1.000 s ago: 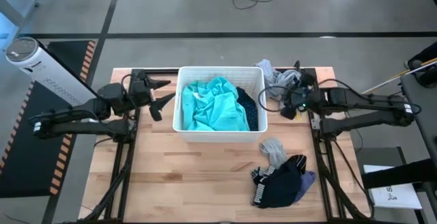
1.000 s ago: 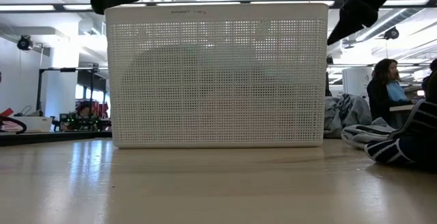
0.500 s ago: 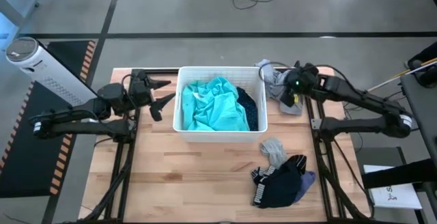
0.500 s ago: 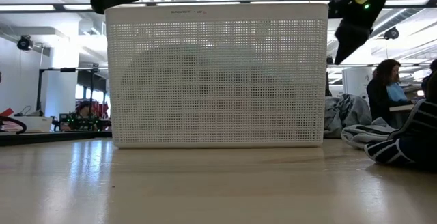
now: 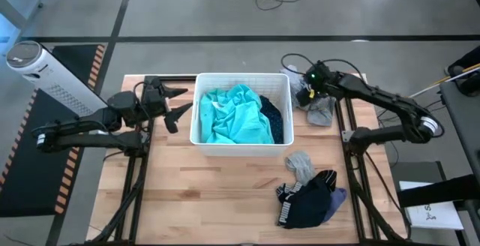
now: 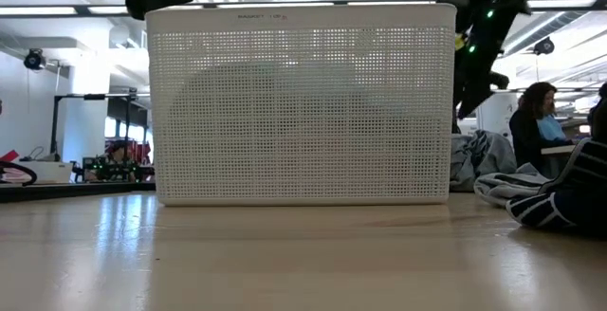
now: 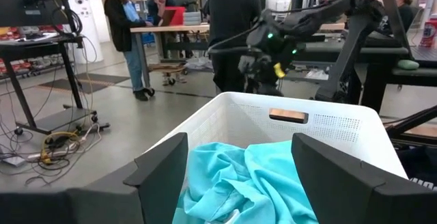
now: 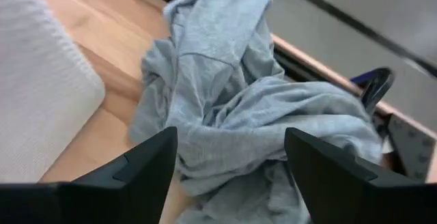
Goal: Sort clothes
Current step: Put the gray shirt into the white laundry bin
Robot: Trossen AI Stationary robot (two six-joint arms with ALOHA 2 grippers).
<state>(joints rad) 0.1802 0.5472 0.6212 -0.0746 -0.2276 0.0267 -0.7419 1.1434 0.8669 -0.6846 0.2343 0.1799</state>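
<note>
A white bin (image 5: 201,137) holds a large teal garment (image 5: 236,115) and a dark one (image 5: 276,120). Right of the bin's far corner, a crumpled grey garment (image 8: 252,108) lies on the table. My right gripper (image 8: 229,162) hangs open above it, slanting down, and touches nothing. Near the front right lies a pile: a grey piece (image 5: 300,163), a navy-black garment (image 5: 307,197) and a lavender piece (image 5: 339,196). My left gripper (image 5: 176,103) waits open at the bin's left side, level, aimed over the bin's rim (image 7: 287,108) at the teal garment (image 7: 239,183).
The bin's rounded corner (image 8: 41,101) lies close beside my right gripper. The table's far edge and a dark rail (image 8: 321,67) run just behind the grey garment. Bare wood (image 5: 195,193) spreads in front of the bin. People stand in the room beyond.
My right gripper has swung from the table's right side toward the far edge and the bin's far right corner. It has sunk and tipped downward, and now stands over the grey garment. The clothes in the bin and the front pile have stayed put.
</note>
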